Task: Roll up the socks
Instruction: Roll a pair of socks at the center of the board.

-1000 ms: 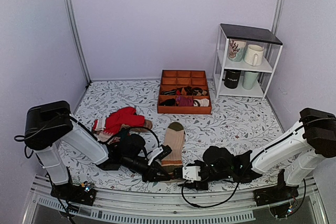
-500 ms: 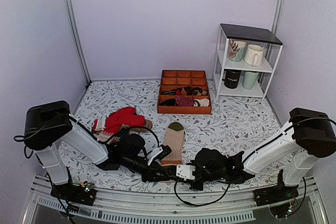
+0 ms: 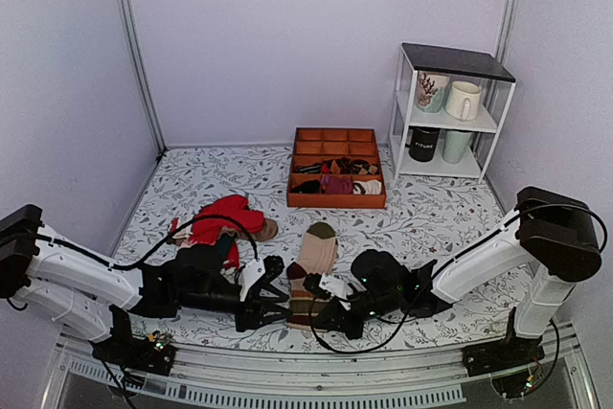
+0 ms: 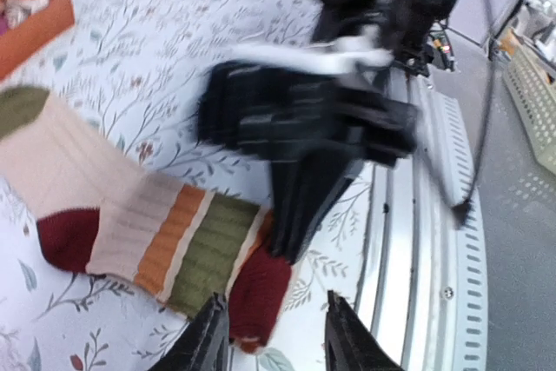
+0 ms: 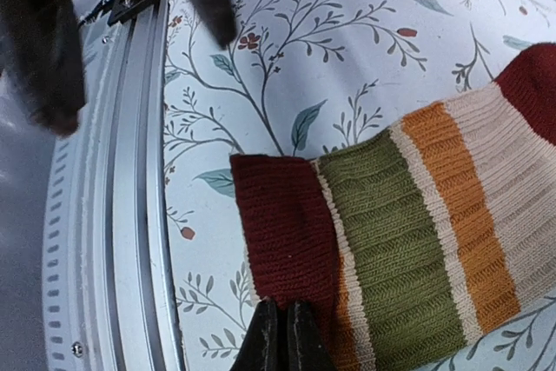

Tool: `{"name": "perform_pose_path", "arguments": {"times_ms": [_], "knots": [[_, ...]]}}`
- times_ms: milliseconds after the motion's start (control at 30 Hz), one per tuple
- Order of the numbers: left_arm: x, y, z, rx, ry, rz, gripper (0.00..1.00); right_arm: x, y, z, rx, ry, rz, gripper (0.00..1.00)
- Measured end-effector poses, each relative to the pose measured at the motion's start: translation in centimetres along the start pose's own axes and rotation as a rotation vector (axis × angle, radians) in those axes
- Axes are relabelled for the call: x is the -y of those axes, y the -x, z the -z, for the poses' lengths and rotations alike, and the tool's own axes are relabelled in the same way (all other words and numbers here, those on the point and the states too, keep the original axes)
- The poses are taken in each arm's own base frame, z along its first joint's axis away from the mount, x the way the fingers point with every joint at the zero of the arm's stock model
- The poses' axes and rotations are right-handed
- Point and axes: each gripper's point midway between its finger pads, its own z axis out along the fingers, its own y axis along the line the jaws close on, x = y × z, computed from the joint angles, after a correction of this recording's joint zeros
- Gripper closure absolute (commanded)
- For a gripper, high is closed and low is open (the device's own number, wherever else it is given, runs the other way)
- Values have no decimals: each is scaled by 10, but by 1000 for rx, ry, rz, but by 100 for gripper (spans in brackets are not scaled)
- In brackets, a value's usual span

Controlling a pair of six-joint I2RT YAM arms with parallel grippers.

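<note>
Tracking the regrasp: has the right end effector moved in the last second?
Yes. The right end effector slid left relative to the orange tray, onto the socks' cuff.

Long striped beige socks (image 3: 318, 254), flat

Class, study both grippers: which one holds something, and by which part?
The right gripper is shut on the long beige ribbed sock with olive and orange stripes, pinching its dark maroon cuff at the edge. The left gripper is open, holding nothing.

The right claw (image 4: 286, 234) is blurred; the socks (image 5: 395, 223) run off-frame.
</note>
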Motion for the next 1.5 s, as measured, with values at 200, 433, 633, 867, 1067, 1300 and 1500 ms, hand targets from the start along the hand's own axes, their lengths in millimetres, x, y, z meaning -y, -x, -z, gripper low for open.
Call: {"name": "perform_pose_path", "arguments": {"times_ms": [200,433,633,867,1067,1300,1500], "knots": [[11,-17,-7,5,25,-152,52,6,2,-3,-32,138,-196,96],[-6,-40,-18,-37,110,-251,38,7,1,-3,-76,248,-294,96],[-9,-22,-20,37,139,-334,37,5,-1,-3,-87,275,-299,96],[-6,-43,-35,-27,93,-380,42,5,-2,-3,-95,292,-300,96],[-7,-57,-44,-71,75,-384,42,2,-4,-2,-106,310,-297,96],[-4,-50,-53,-62,56,-391,54,-1,-6,-1,-120,329,-300,96],[0,-51,-54,-61,33,-382,68,-1,-7,-1,-124,339,-309,96]]}}
